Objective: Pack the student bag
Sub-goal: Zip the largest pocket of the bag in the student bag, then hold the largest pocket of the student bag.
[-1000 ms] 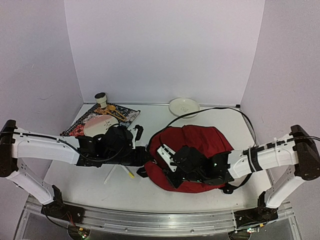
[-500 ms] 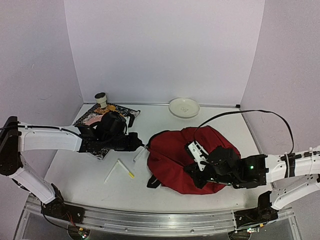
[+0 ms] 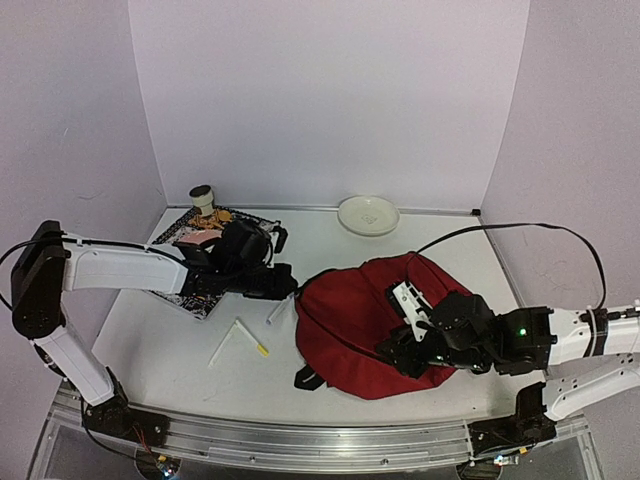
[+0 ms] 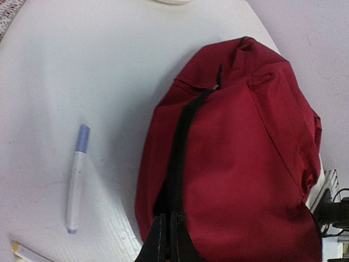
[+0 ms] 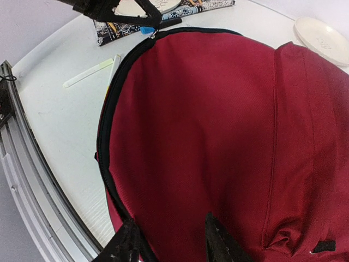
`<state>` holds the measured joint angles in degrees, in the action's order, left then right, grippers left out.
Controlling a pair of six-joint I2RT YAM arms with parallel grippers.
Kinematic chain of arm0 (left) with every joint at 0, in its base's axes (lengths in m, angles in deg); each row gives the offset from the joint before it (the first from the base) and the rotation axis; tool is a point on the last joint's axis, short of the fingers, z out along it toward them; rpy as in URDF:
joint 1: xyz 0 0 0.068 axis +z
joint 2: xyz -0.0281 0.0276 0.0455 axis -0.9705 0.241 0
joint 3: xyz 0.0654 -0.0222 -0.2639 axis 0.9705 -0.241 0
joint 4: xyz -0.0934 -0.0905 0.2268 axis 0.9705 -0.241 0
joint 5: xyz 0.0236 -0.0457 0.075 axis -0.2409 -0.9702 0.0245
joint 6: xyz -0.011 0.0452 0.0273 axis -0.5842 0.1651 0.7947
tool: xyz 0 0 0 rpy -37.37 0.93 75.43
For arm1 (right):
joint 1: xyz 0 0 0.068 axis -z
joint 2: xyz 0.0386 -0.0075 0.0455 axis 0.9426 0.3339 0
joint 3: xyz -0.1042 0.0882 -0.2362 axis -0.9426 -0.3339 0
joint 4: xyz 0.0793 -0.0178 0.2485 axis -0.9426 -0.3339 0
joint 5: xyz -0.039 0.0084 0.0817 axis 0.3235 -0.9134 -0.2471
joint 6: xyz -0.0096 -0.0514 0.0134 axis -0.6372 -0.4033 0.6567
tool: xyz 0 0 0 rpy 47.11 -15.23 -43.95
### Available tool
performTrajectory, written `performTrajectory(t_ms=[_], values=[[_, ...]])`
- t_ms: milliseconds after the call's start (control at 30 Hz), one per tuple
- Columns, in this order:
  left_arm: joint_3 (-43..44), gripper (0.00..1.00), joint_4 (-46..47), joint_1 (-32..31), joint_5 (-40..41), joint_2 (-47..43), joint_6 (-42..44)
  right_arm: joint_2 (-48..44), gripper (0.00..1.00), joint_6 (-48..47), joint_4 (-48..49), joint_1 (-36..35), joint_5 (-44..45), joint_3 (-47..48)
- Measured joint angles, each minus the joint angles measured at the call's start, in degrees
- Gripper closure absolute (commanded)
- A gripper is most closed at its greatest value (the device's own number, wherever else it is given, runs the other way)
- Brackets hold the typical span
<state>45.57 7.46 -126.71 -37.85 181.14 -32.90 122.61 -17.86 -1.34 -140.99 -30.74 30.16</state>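
The student bag point(image 3: 345, 310) is a dark-red backpack lying on the table right of centre, with a black zipper point(image 4: 180, 142) curving along its left edge. My left gripper point(image 3: 290, 285) is at the bag's far-left corner, shut on the zipper pull point(image 5: 147, 30). In its wrist view the left gripper point(image 4: 166, 234) has its jaws pressed together at the zipper's end. My right gripper point(image 3: 393, 350) hovers over the near right part of the bag point(image 5: 218, 120). It point(image 5: 172, 243) is open, with red fabric and the black zipper showing between the fingers.
A white marker with a purple cap point(image 4: 76, 180) and two more pens point(image 3: 240, 342) lie left of the bag. A patterned cloth point(image 3: 197, 300), a small cup point(image 3: 203, 197) and a white plate point(image 3: 368, 213) sit toward the back. A black strap point(image 3: 308, 378) pokes out at the bag's near side.
The right gripper has opened and drawn back to the right across the bag. The left gripper shifted toward the back, staying shut at the zipper's end. The bag shifted slightly.
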Motion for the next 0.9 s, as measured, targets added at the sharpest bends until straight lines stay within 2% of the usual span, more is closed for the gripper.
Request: performTrajectory(t_ms=[100, 200, 467, 733, 800, 900], values=[[0.00, 1.00, 0.47, -2.75, -1.41, -0.01, -1.52, 3.33, 0.37, 0.13, -0.36, 0.01, -0.89, 4.53], [-0.02, 1.00, 1.46, -4.66, -2.94, -0.07, -2.92, 7.41, 0.34, 0.85, 0.18, 0.02, -1.74, 9.22], [-0.88, 1.00, 2.90, -5.29, -5.60, -2.89, -5.77, 23.74, 0.33, 1.44, 2.32, 0.02, -1.59, 20.93], [-1.42, 1.00, 4.14, -5.47, -7.55, -6.36, -7.42, 32.86, 0.31, 3.77, 2.43, 0.02, -0.26, 27.70], [-1.42, 1.00, 4.39, -5.47, -7.96, -6.36, -7.89, 33.80, 0.34, 4.08, 2.53, 0.02, -0.12, 28.58], [-1.42, 1.00, 4.73, -5.61, -8.57, -6.36, -8.37, 34.56, 0.52, 4.45, 2.67, 0.02, 1.00, 28.92]])
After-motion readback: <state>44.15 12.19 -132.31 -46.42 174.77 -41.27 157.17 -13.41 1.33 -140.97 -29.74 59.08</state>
